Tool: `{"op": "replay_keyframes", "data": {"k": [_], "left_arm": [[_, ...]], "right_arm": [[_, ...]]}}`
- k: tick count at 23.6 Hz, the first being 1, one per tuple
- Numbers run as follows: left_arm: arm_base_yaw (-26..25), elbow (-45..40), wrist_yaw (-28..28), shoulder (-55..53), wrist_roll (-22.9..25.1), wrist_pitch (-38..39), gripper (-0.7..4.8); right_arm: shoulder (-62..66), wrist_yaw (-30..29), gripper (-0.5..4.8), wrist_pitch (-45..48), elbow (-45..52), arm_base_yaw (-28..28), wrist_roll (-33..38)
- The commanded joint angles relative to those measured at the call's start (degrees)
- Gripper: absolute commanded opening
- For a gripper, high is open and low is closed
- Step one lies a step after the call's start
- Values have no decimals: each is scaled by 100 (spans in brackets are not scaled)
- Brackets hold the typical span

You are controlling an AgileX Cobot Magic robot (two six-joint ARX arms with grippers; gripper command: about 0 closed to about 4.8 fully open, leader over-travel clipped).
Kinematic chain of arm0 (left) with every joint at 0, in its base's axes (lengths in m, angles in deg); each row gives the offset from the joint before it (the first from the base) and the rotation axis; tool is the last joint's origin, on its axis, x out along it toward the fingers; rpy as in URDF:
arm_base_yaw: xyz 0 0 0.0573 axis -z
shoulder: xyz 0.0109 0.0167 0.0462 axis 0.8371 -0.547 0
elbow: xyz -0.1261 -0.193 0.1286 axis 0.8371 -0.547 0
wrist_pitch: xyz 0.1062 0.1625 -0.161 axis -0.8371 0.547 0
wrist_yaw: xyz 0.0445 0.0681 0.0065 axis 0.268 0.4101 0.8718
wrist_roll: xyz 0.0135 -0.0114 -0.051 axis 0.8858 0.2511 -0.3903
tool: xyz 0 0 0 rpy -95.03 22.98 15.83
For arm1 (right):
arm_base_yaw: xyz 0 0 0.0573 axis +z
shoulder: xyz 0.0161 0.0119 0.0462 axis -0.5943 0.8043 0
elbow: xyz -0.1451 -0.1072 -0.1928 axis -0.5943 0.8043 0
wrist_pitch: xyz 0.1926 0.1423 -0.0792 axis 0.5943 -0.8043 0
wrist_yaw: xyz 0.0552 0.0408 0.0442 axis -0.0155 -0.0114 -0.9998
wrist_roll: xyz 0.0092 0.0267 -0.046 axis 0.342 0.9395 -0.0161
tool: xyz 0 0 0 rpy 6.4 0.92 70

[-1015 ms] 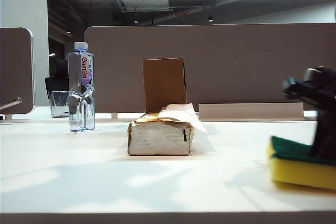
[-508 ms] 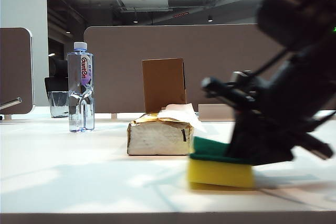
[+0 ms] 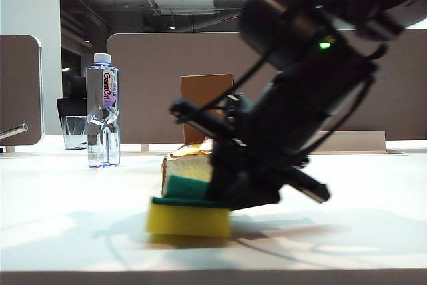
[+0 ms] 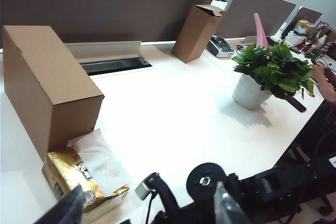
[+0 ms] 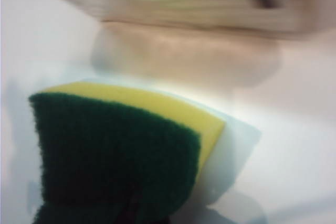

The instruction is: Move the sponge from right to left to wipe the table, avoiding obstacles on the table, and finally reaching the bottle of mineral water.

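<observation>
I hold the sponge [image 3: 189,209] in the right gripper [image 3: 223,195], jaws clamped on its green scouring layer, yellow foam flat on the table [image 3: 73,218]. In the exterior view the sponge sits in front of the tissue pack [image 3: 183,165], near the table's front edge; the cardboard box [image 3: 205,101] stands behind the pack. The bottle of mineral water [image 3: 103,111] is further left and further back, well apart from the sponge, with a glass cup [image 3: 75,131] behind it.

The left gripper [image 4: 144,208] hangs above the table with its fingers spread and nothing between them.

Risks as I judge them:
- Turning toward the bottle too early could drag the arm body across the tissue pack
- A fast arrival could topple the bottle
- The right wrist view is blurred, so clearance is hard to confirm
</observation>
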Motion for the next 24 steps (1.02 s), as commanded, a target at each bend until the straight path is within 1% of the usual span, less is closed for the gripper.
{"op": "replay_keyframes", "data": {"k": [1,7,12,16,20,24], "left_arm": [[0,39,-42,28,42,-72,318],[0,39,-44,105,42,-63,318],[0,39,-44,133,42,-63,318],[0,39,-44,133,42,-61,318],[0,39,-44,133,42,-48,318],[0,39,-44,136,42,-20,318]], "right_arm": [[302,-142,-9,-828,70,105,101],[260,-136,-8,-831,70,63,118],[234,-136,57,-752,70,63,118],[160,-127,60,-752,70,61,116],[4,2,114,-772,70,61,118],[-160,39,122,-796,70,9,118]]}}
